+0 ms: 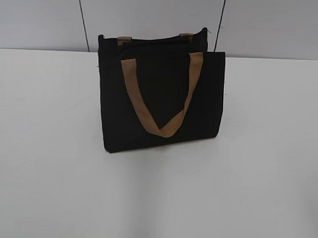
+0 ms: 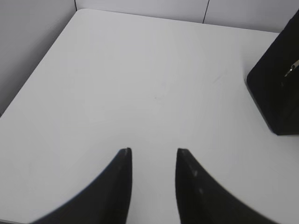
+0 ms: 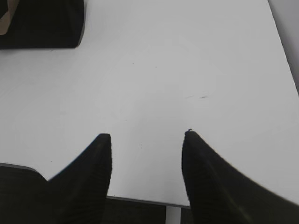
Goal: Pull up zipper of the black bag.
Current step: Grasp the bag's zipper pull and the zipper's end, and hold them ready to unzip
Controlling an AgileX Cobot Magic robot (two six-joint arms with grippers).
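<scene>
The black bag (image 1: 159, 98) stands upright in the middle of the white table, with a tan strap handle (image 1: 162, 106) hanging down its front. Its top edge gapes; the zip line there is too dark to make out. In the left wrist view the bag's end (image 2: 278, 88) shows at the right edge, with a small silvery zipper pull (image 2: 291, 70) on it. In the right wrist view a bag corner (image 3: 42, 23) sits at the top left. My left gripper (image 2: 154, 151) is open and empty over bare table. My right gripper (image 3: 147, 135) is open and empty near the table's front edge. Neither gripper shows in the exterior view.
The white table (image 1: 251, 179) spreads around the bag. A grey panelled wall (image 1: 42, 15) stands behind it. The table's front edge (image 3: 140, 200) lies just under my right gripper, and its left edge (image 2: 32, 79) runs beside my left gripper.
</scene>
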